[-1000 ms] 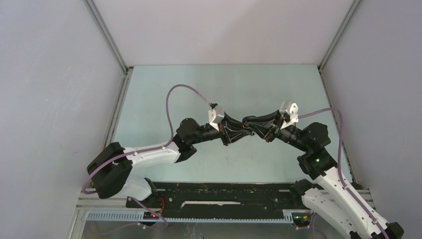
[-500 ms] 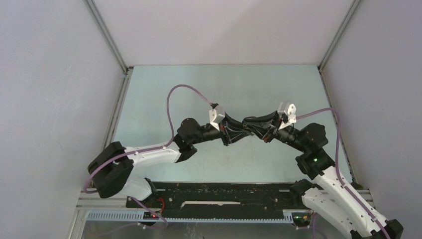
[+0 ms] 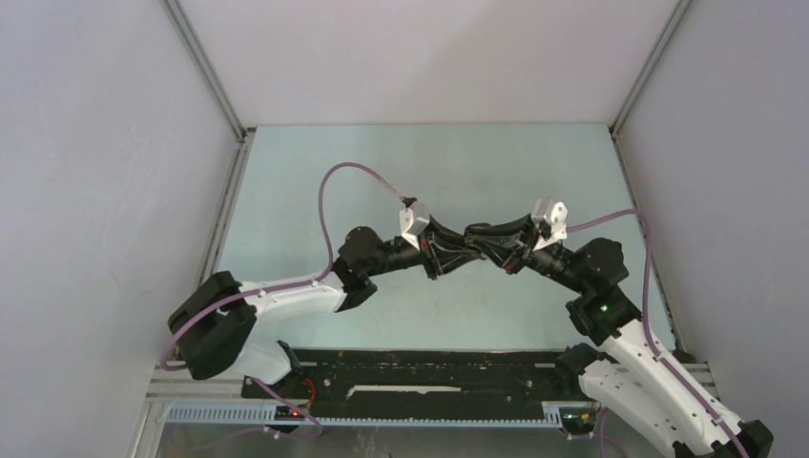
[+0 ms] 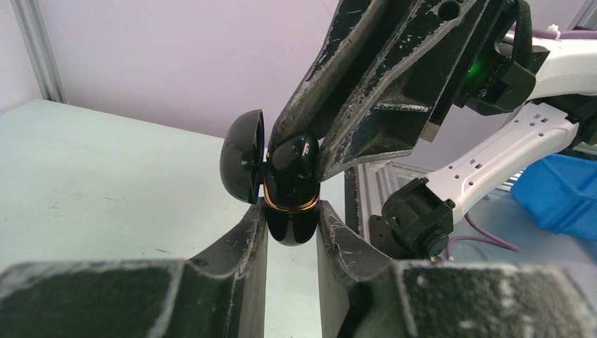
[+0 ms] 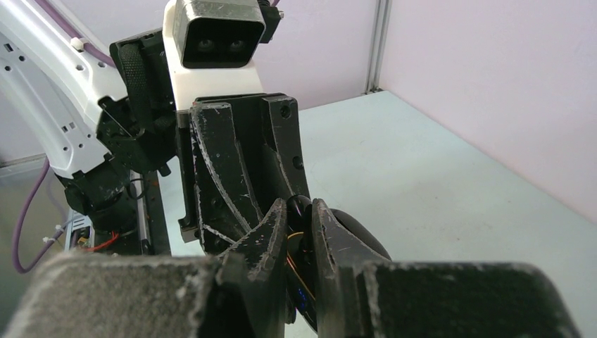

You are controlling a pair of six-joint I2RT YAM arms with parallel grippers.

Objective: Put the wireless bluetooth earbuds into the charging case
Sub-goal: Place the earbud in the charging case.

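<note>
Sitting between right tool tips, earbud atop case in left tool.

- Robotics lab test cell.
- Enclosed by plain white panels set in aluminium profile framing.
- Fitted with a pale green table.
- Equipped with 2 robot arms, left arm and right arm, bolted to a black base plate.
- Wired through a slotted cable duct at the near edge.
- Stocked with a blue bin beside the cell.
</note>
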